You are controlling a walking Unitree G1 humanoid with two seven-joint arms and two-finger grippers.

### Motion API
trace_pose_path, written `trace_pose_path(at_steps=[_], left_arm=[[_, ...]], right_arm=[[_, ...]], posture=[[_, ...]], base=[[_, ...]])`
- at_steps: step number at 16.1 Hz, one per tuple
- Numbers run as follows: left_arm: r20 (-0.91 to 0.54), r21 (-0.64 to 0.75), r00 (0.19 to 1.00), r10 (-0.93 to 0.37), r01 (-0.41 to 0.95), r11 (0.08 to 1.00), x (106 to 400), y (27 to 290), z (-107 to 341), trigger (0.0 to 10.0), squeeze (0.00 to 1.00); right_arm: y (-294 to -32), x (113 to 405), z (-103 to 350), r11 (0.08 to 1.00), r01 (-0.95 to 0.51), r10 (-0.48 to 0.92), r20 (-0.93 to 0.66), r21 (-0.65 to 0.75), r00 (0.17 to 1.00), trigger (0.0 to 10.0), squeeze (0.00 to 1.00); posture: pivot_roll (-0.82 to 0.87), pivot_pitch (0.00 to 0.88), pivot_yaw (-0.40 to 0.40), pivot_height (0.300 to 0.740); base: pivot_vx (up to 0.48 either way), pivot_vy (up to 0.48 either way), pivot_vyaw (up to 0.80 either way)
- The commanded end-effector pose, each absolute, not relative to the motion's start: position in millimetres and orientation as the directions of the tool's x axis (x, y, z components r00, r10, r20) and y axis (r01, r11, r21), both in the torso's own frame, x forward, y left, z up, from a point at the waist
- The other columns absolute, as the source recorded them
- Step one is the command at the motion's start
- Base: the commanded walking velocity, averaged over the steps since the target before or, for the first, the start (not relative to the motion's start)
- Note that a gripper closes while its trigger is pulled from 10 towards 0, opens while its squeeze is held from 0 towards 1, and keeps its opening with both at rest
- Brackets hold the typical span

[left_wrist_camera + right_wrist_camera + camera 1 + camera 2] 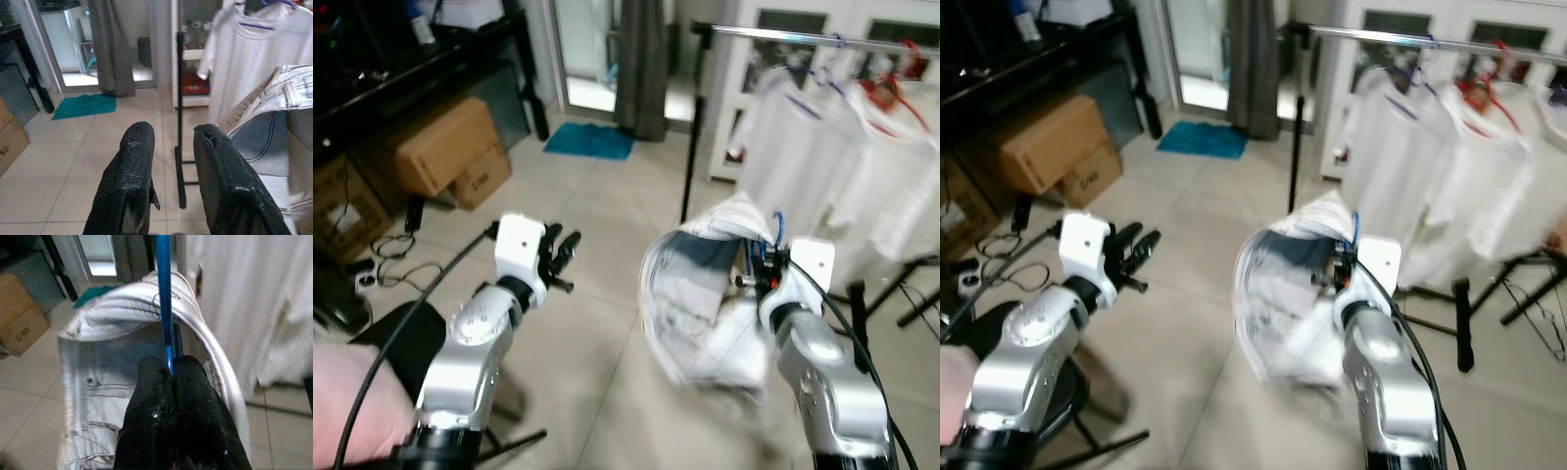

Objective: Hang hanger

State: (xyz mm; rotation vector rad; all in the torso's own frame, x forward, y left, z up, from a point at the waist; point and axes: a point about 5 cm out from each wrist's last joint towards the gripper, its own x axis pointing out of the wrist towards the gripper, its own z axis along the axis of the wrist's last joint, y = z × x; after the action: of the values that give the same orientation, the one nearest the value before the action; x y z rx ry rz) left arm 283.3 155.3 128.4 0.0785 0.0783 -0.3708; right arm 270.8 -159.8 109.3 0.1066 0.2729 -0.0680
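Note:
My right gripper (170,373) is shut on the thin blue hanger (163,293), which carries a pale striped garment (705,294) draped in front of me at about waist height. The garment bulges out to the left of my right wrist. A chrome clothes rail (803,37) runs across the upper right, with white shirts (803,147) on blue and red hangers beneath it. Held up on the left, my left gripper (560,257) is open and has nothing in it; its two fingers (132,161) point toward the rack's black upright post (180,122).
Black rack legs (911,294) spread over the tiled floor at the right. Cardboard boxes (445,147) and a dark shelf stand at the left, with cables on the floor. A teal mat (589,140) lies before a doorway with a grey curtain (641,59).

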Motion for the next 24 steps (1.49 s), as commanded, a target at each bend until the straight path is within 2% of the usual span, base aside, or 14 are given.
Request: trace_pose_path(at_steps=[1, 5, 13, 24], left_arm=[[-0.092, 0.068, 0.938, -0.334, 0.341, 0.938, 284.7, 162.3, 128.8, 10.0, 0.00], [-0.094, 0.068, 0.929, -0.359, 0.365, 0.928, 284.1, 157.0, 127.2, 10.0, 0.00], [-0.084, 0.099, 0.925, -0.370, 0.377, 0.921, 285.5, 159.1, 130.9, 10.0, 0.00], [-0.120, 0.126, 0.873, -0.473, 0.486, 0.865, 284.9, 150.7, 130.2, 10.0, 0.00]], right_arm=[[-151.8, 279.8, 124.9, 0.995, 0.049, -0.031, -0.187, 0.093, 0.982, 10.0, 0.00], [-163.2, 284.2, 123.3, 0.992, 0.083, -0.063, -0.192, 0.096, 0.979, 10.0, 0.00], [-169.1, 299.1, 130.5, 0.996, 0.071, -0.060, -0.169, 0.061, 0.984, 10.0, 0.00], [-175.3, 313.0, 141.6, 0.997, 0.065, -0.059, -0.131, 0.044, 0.990, 10.0, 0.00]], posture=[[0.05, 0.000, 0.008, 0.740], [0.06, 0.000, 0.007, 0.740], [0.08, 0.000, -0.026, 0.740], [0.08, 0.000, -0.028, 0.740]], base=[[0.439, 0.000, 0.00], [0.436, 0.000, 0.00], [0.437, 0.000, -0.47], [0.442, 0.000, 0.00]])
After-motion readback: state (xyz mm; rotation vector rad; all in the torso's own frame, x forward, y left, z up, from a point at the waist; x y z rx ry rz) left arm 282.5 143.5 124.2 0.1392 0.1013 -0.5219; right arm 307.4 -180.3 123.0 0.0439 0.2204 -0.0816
